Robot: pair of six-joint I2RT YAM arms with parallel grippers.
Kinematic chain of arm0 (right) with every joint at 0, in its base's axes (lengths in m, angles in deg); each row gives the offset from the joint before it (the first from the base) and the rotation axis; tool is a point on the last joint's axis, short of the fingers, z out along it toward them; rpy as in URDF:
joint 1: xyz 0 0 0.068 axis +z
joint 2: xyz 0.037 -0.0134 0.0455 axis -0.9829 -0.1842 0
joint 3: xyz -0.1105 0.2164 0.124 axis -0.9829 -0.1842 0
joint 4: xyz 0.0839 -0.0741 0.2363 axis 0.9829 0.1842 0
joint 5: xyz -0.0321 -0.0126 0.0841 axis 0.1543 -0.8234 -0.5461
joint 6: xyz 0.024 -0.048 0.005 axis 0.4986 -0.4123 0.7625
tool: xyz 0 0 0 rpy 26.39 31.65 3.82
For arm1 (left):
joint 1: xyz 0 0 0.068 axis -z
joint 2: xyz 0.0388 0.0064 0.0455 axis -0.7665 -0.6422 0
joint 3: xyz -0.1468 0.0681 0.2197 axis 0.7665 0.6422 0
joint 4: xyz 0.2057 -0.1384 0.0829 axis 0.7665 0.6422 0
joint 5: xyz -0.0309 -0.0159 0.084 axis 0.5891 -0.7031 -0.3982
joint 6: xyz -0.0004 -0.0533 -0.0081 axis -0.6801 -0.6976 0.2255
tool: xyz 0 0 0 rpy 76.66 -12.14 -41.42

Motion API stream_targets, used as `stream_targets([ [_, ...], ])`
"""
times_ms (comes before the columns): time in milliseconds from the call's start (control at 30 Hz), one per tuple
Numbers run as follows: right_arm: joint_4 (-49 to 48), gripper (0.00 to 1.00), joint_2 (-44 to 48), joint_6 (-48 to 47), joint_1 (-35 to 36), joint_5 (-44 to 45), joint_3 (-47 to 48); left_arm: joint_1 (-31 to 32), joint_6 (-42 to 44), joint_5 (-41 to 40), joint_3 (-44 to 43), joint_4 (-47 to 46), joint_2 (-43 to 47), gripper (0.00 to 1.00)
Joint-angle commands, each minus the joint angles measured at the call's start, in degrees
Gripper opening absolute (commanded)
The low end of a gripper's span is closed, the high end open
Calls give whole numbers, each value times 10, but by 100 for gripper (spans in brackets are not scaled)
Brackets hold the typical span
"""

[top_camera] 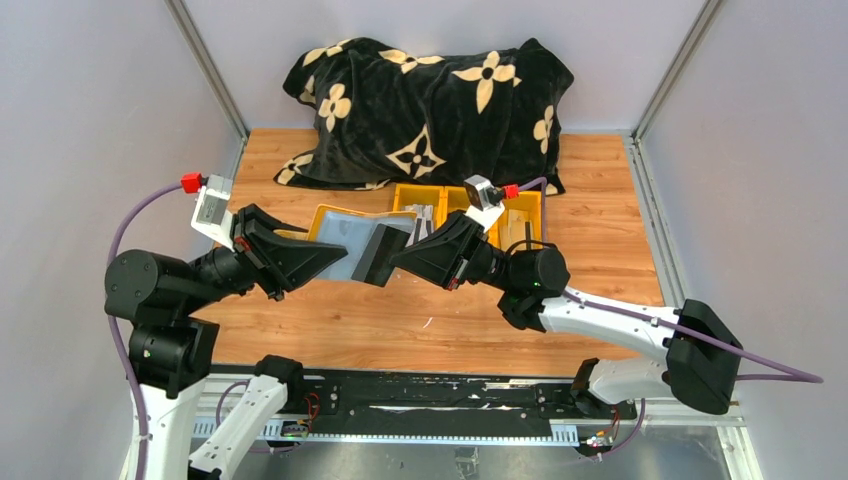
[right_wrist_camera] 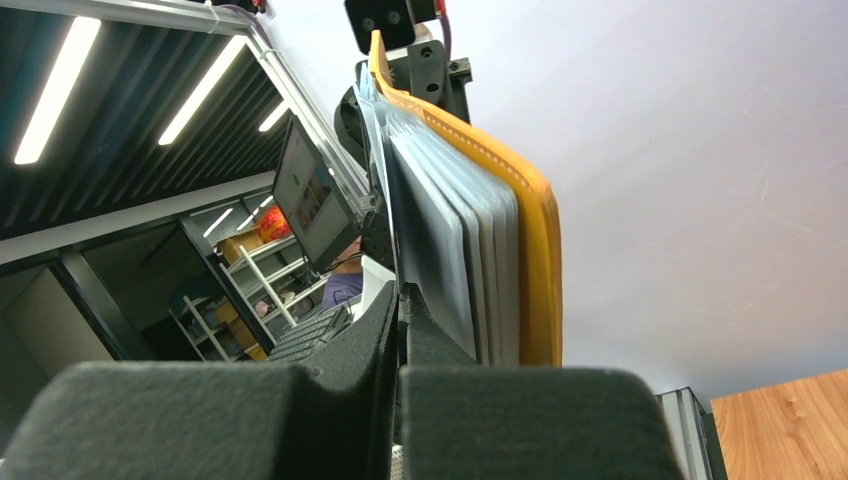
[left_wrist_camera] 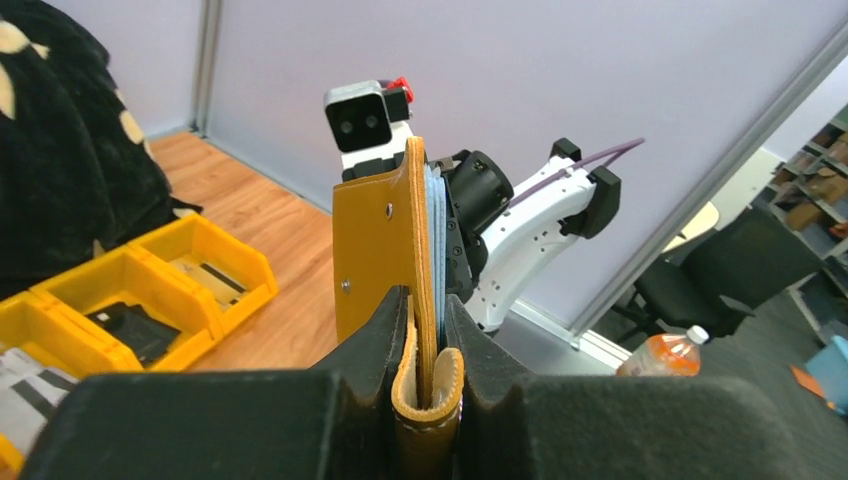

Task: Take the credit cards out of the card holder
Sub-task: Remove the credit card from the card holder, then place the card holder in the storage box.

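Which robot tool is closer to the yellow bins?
Right: the right tool is just in front of the yellow bins; the left tool, clamping the card holder, is farther to their left.

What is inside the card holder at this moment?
Inside the card holder, a stack of blue-grey pockets fans out. The open pocket's face shows, with a black card sticking out of it.
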Motion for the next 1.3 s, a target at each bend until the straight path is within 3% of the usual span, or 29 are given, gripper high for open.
stream_targets([
  [0,-16,0,3,5,-8,15,-17,4,48,-26,-25,11,10,0],
  [500,95,0,89,58,-126,-8,-86,4,201,-134,-45,138,17,0],
  [600,168,0,111,62,-170,-22,-98,4,212,-140,-46,146,20,0],
  [900,639,0,182,-181,-261,13,-10,3,224,-138,-47,161,22,0],
  [1000,728,0,160,-231,-300,25,22,4,224,-134,-45,162,21,0],
  [1167,778,0,94,-281,-346,20,55,4,224,-128,-48,163,20,0],
  [1267,824,0,50,-341,-352,65,93,4,221,-127,-49,163,21,0],
])
